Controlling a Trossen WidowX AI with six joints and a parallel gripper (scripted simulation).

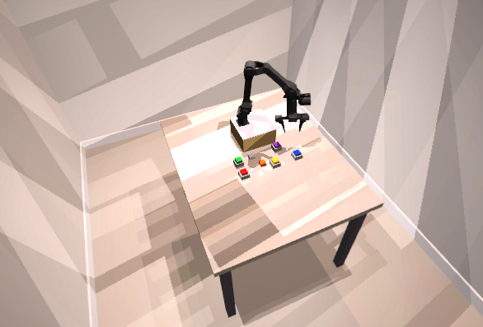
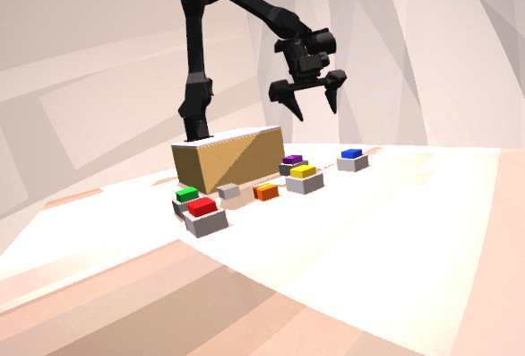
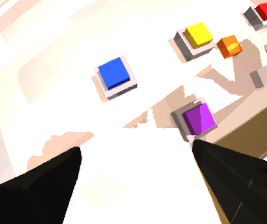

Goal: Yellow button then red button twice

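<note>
Yellow button (image 2: 303, 170) sits on its grey base on the table (image 2: 403, 230), mid-row, just right of the small orange block (image 2: 266, 191) and just in front of the purple button (image 2: 292, 159). Red button (image 2: 202, 206) is at the left end, nearest the exterior camera, touching or nearly touching the green button (image 2: 186, 194) behind it. Grey block (image 2: 228, 191) lies between the green button and the orange block, close to the tan base box (image 2: 233, 156). Blue button (image 2: 351, 153) stands apart on the right.

Gripper (image 2: 314, 106) hangs well above the table, fingers pointing down, spread wide, nothing between them. It is over the zone between the purple and blue buttons; wrist view shows blue (image 3: 113, 72) ahead of the gap between the two finger tips, purple just ahead of the right tip, yellow (image 3: 198, 34) farther off. No button touched.
</note>
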